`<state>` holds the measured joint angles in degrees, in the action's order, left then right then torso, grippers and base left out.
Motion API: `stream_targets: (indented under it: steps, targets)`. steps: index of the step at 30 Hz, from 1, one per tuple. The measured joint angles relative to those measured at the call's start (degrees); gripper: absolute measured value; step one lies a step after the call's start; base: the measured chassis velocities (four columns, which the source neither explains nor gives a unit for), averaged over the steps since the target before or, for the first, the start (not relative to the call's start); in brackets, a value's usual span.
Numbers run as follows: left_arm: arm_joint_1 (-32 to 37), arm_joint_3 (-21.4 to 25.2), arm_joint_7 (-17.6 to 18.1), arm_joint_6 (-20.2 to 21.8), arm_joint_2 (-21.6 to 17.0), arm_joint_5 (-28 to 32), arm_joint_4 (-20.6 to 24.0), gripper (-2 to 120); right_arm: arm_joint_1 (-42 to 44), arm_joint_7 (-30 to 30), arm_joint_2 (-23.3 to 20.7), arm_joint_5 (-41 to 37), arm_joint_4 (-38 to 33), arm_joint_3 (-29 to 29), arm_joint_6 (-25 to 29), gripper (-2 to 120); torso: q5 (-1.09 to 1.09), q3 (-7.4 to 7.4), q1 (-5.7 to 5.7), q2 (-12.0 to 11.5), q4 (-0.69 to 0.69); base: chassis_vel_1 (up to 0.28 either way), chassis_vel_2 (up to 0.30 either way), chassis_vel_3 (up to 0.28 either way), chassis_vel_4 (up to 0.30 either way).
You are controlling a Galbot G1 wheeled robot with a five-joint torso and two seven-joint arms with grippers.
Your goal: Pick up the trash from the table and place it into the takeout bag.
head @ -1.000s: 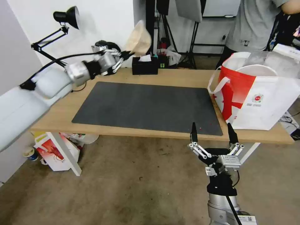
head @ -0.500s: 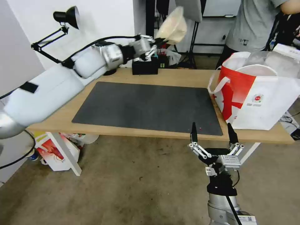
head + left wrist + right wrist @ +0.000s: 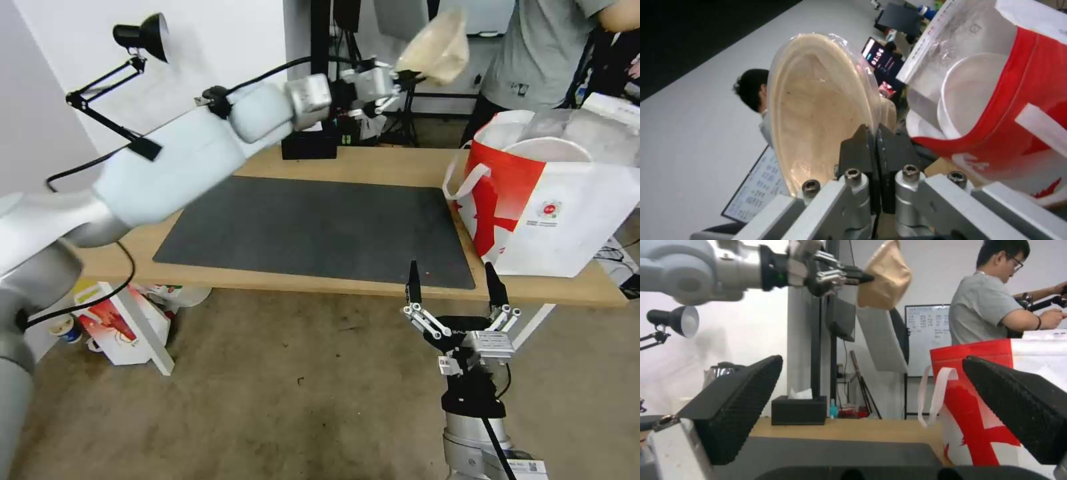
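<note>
Left gripper (image 3: 405,75): jaws pinched on the rim of the beige oval bowl (image 3: 437,48), held high above the far edge of the table (image 3: 373,167), at about twelve o'clock in the head view.
Bowl attitude: tipped on edge, hollow facing back along the arm in the left wrist view (image 3: 818,103) (a rim pinch leaves the body free to drop clear, I judged).
Takeout bag (image 3: 553,220): stood upright with its mouth open at the table's right end, about two o'clock from the mat (image 3: 320,227); the bowl was well apart from it, up and to its left.
Bag contents: a large white round bowl (image 3: 550,148) already sat inside, so the beige one looked like the last piece to go in.
Right gripper (image 3: 452,287): jaws spread wide, empty, parked below the table's near edge at about five o'clock, likely kept clear of the carrying arm.
Mat: bare of trash.
</note>
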<state>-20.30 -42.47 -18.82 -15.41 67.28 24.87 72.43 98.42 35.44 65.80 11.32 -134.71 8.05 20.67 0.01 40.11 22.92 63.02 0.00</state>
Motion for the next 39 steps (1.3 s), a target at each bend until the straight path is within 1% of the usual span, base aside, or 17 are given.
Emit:
stream_targets:
  steps: [2,3,4,7,8,11,12,16,17,21,22,23,24,25,27,33,39]
  targets:
    - [-0.54,-0.80,0.00,-0.54,1.93,-0.07,-1.81,0,-0.01,0.00,0.00,0.00,0.00,0.00,0.00,100,0.00,0.00,-0.01,0.00,0.00,0.000,0.000,0.000,0.000]
    - [-0.54,-0.80,0.00,-0.54,1.93,-0.07,-1.81,0,-0.01,0.00,0.00,0.00,0.00,0.00,0.00,100,0.00,0.00,-0.01,0.00,0.00,0.000,0.000,0.000,0.000]
    - [-1.07,-1.37,0.00,-0.80,3.28,-0.09,-3.01,0,0.00,0.00,0.00,0.00,0.00,0.00,0.00,100,0.00,0.00,-0.01,0.00,-0.02,0.000,0.000,0.000,0.000]
    - [-1.95,-2.22,0.00,-1.09,5.76,-0.10,-4.97,0,-0.01,0.00,0.00,0.00,0.00,0.00,0.00,100,0.00,0.00,-0.01,0.00,0.00,0.000,0.000,0.000,0.000]
    - [-1.95,-2.22,0.00,-1.09,5.76,-0.10,-4.97,0,-0.01,0.00,0.00,0.00,0.00,0.00,0.00,100,0.00,0.00,-0.01,0.00,0.00,0.000,0.000,0.000,0.000]
    - [-2.53,-2.87,0.00,-1.59,8.16,-0.22,-7.04,0,0.00,0.00,0.00,0.00,0.00,0.00,0.00,100,0.00,0.00,-0.01,0.00,0.00,0.000,0.000,0.000,0.000]
    - [-2.53,-2.87,0.00,-1.59,8.16,-0.22,-7.04,0,0.00,0.00,0.00,0.00,0.00,0.00,0.00,100,0.00,0.00,-0.01,0.00,0.00,0.000,0.000,0.000,0.000]
    - [-2.58,-3.71,-0.15,-3.05,13.13,-0.75,-11.10,0,-0.01,0.00,0.00,0.00,0.00,0.00,0.00,100,0.00,0.00,0.00,0.00,0.01,0.000,0.000,0.000,0.000]
    - [-2.58,-3.71,-0.15,-3.05,13.13,-0.75,-11.10,0,-0.01,0.00,0.00,0.00,0.00,0.00,0.00,100,0.00,0.00,0.00,0.00,0.01,0.000,0.000,0.000,0.000]
    - [-2.58,-3.58,-0.92,-4.86,18.72,-1.79,-15.75,0,0.00,0.00,0.00,0.00,0.00,0.00,0.00,100,0.01,0.00,-0.01,0.00,0.00,0.000,0.000,0.000,0.000]
    - [-2.58,-3.58,-0.92,-4.86,18.72,-1.79,-15.75,0,0.00,0.00,0.00,0.00,0.00,0.00,0.00,100,0.01,0.00,-0.01,0.00,0.00,0.000,0.000,0.000,0.000]
    - [-2.58,-3.55,-1.08,-5.14,19.70,-1.94,-16.55,0,-0.01,0.00,0.00,0.00,0.00,0.00,0.00,100,0.01,0.00,-0.01,0.01,-0.02,0.000,0.000,0.000,0.000]
    - [-2.68,-3.53,-1.45,-5.90,21.88,-2.38,-18.74,0,0.00,0.00,0.00,0.00,0.00,0.00,0.00,100,0.02,0.00,-0.01,0.02,-0.05,0.000,0.000,0.000,0.000]
    - [-2.68,-3.53,-1.45,-5.90,21.88,-2.38,-18.74,0,0.00,0.00,0.00,0.00,0.00,0.00,0.00,100,0.02,0.00,-0.01,0.02,-0.05,0.000,0.000,0.000,0.000]
    - [-2.73,-3.56,-1.79,-6.54,23.91,-2.90,-21.15,0,0.00,0.00,0.00,0.00,0.00,0.00,0.00,100,0.01,0.00,-0.01,0.01,-0.02,0.000,0.000,0.000,0.000]
    - [-2.39,-5.15,-1.79,-6.95,24.40,-2.95,-22.29,0,0.00,0.00,0.00,0.00,0.00,0.00,0.00,100,-0.01,0.00,-0.01,0.01,0.01,0.000,0.000,0.000,0.000]
    - [-1.94,-5.38,-1.69,-7.13,24.29,-2.96,-22.26,0,0.00,0.00,0.00,0.00,0.00,0.00,0.00,100,-0.01,0.00,-0.01,0.01,0.00,0.000,0.000,0.000,0.000]
